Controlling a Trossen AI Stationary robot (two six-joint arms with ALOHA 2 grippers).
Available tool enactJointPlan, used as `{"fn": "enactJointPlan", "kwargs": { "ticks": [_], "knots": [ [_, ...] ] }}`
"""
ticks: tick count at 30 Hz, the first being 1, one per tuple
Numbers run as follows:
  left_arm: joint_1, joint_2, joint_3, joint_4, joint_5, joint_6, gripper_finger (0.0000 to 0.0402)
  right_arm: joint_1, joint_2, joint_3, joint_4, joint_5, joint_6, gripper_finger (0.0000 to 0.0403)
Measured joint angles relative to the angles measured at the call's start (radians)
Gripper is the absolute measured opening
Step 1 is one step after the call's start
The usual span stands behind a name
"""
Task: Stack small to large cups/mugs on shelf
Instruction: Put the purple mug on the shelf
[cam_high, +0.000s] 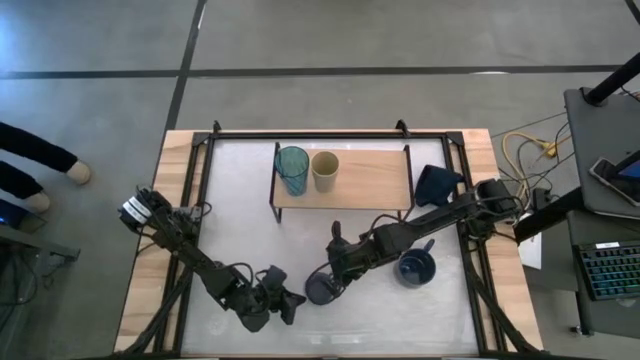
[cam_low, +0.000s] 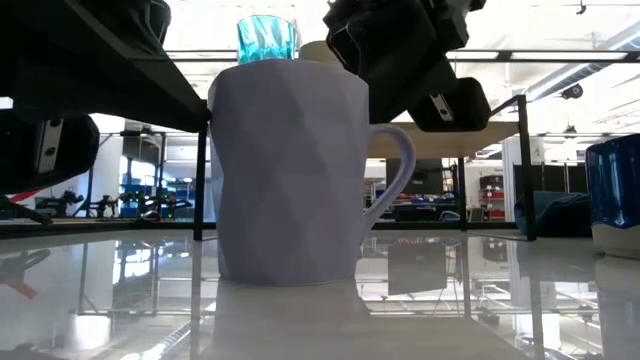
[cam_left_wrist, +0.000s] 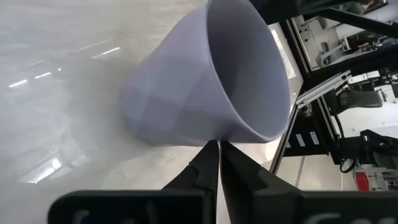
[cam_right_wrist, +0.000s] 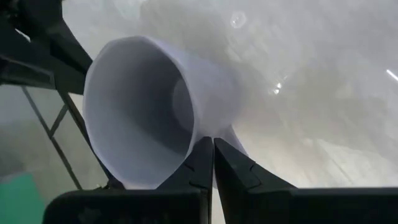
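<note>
The grey-lavender cup (cam_low: 290, 170) stands upright on its base on the white tabletop, near the front middle (cam_high: 322, 288), with its handle (cam_low: 395, 170) toward the table's right. My right gripper (cam_high: 333, 272) is shut at its rim from the far right. My left gripper (cam_high: 296, 300) is shut, with its tips at the cup's left side. The teal tumbler (cam_high: 292, 168) and the cream cup (cam_high: 325, 170) stand on the wooden shelf (cam_high: 375, 180). The dark blue mug (cam_high: 415, 267) stands on the table at the right. My right gripper's shut fingers (cam_right_wrist: 205, 155) meet the cup's rim (cam_right_wrist: 191, 134) right beside the handle (cam_right_wrist: 236, 140), slanting down from the far right. Whether the wall lies between the fingers does not show. The cup stays upright on the table. My left gripper's shut fingertips (cam_left_wrist: 214, 152) reach the rim's near point (cam_left_wrist: 217, 138) from the table's left. I cannot tell whether they touch it.
A dark navy cloth (cam_high: 437, 183) lies at the shelf's right end. The shelf's right half is bare board. The black frame rails (cam_high: 200, 200) run along the table's sides. A person's legs (cam_high: 40, 165) show on the floor at the left.
</note>
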Motion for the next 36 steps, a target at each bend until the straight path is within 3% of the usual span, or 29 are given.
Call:
{"fn": "enactJointPlan", "kwargs": {
  "ticks": [8, 19, 31, 36],
  "knots": [
    [0.046, -0.001, -0.021, -0.009, 0.005, 0.037, 0.0000, 0.021, -0.005, -0.001, -0.020, -0.092, -0.022, 0.0009],
    [0.140, 0.002, -0.015, -0.005, 0.029, 0.132, 0.0000, 0.056, -0.005, -0.001, -0.002, -0.090, 0.020, 0.0009],
    [0.165, 0.002, -0.009, -0.008, 0.049, 0.155, 0.0000, 0.064, -0.006, 0.000, 0.084, -0.079, 0.073, 0.0009],
    [0.164, 0.002, -0.009, 0.003, 0.053, 0.158, 0.0000, 0.061, -0.006, 0.000, 0.047, -0.144, 0.027, 0.0009]
  ]
}}
